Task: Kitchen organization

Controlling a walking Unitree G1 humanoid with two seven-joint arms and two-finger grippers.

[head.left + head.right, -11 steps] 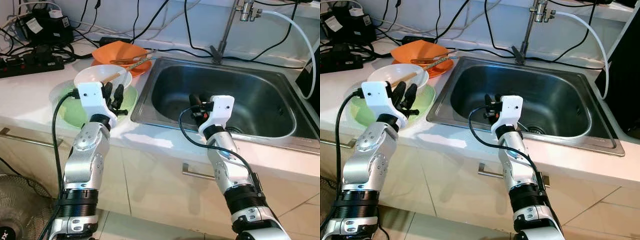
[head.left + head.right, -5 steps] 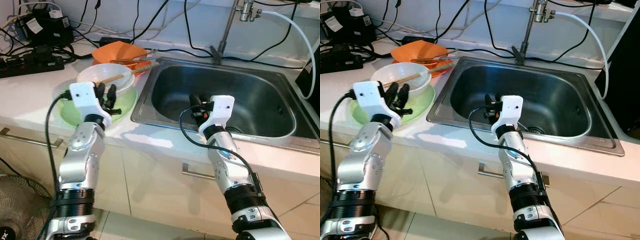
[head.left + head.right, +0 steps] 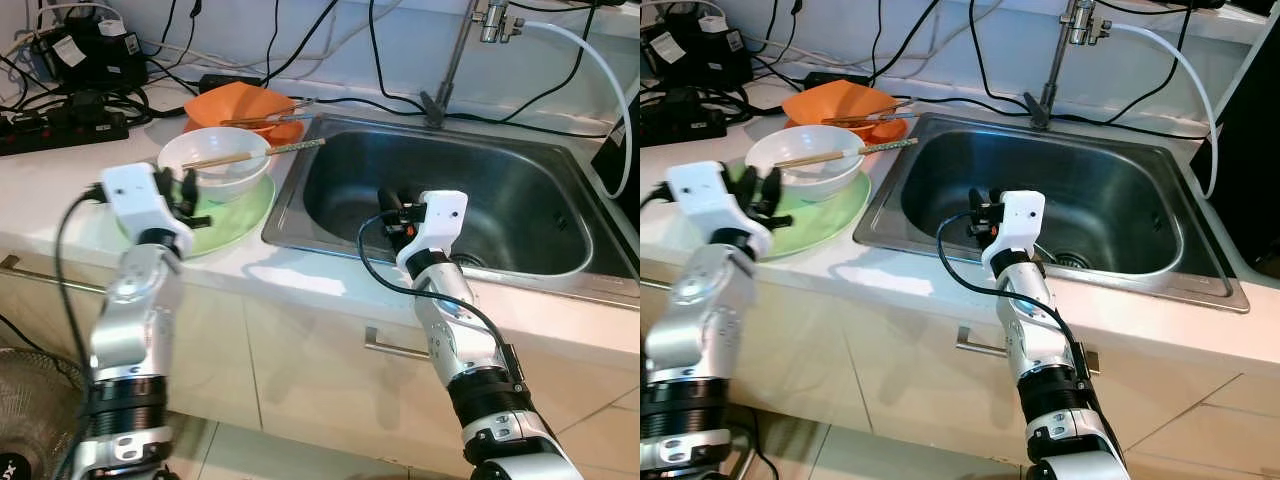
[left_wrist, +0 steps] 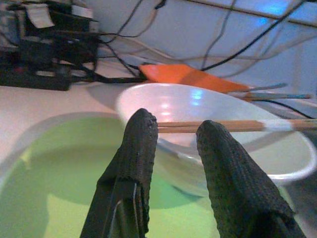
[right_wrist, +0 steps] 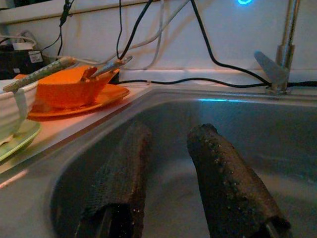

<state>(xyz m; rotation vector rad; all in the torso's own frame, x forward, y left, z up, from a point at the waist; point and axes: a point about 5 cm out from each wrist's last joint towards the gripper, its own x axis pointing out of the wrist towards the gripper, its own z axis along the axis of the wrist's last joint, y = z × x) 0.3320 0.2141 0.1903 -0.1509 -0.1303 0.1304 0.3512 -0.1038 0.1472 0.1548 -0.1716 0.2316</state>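
You had the white bowl [image 3: 214, 163] sitting on the green plate [image 3: 232, 210] on the counter [image 3: 50, 180], just left of the steel sink [image 3: 450, 190], with a pair of chopsticks [image 3: 250, 155] laid across its rim and poking out toward the sink edge. Behind it stood an orange bowl [image 3: 240, 103] on an orange plate [image 3: 285, 131] with more utensils [image 3: 262, 122] resting on it, and farther back a tangle of black cables and a power strip [image 3: 60, 128] along the wall. The tap [image 3: 452, 62] rose at the back of the sink with a white hose [image 3: 598, 75] looping off to the right. Your left gripper [image 4: 173, 141] hovered over the near edge of the green plate, just short of the bowl, fingers [image 4: 133, 148] apart with a narrow gap and gripping nothing; the chopsticks crossed just beyond the fingertips. Your right gripper [image 5: 168, 148] hung inside the sink basin, its fingers likewise slightly parted, empty, touching nothing.
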